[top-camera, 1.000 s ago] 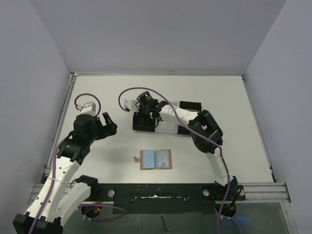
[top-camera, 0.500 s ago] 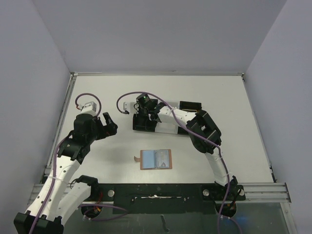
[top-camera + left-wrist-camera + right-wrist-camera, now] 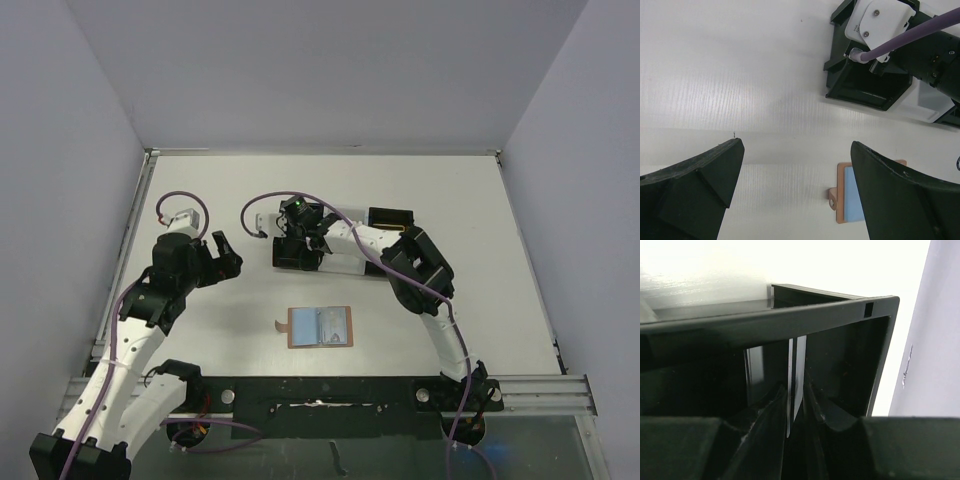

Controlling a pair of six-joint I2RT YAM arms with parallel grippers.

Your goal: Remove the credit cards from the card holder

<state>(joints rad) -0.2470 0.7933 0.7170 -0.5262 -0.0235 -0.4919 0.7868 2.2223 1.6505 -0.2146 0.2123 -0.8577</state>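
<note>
The card holder [image 3: 320, 327] lies open on the table, tan with light blue lining, its tab to the left. A pale greyish card [image 3: 334, 325] shows in its right half. In the left wrist view only its left edge and tab [image 3: 842, 197] show. My right gripper [image 3: 297, 240] is down in the left compartment of the black tray [image 3: 292, 262]. It is starting to open around a thin card [image 3: 798, 375] seen edge-on between the fingers [image 3: 796, 390]; the card's colour is unclear. My left gripper [image 3: 225, 255] is open and empty [image 3: 797, 150], left of and beyond the holder.
The tray has a white middle section [image 3: 345, 258] and a black right part [image 3: 390, 216]. In the left wrist view its left compartment [image 3: 867, 90] sits under the right wrist and purple cable [image 3: 905, 35]. Grey walls enclose the table on three sides.
My right gripper has shifted slightly left and lower over the tray's left compartment. The left arm and the card holder have hardly moved.
</note>
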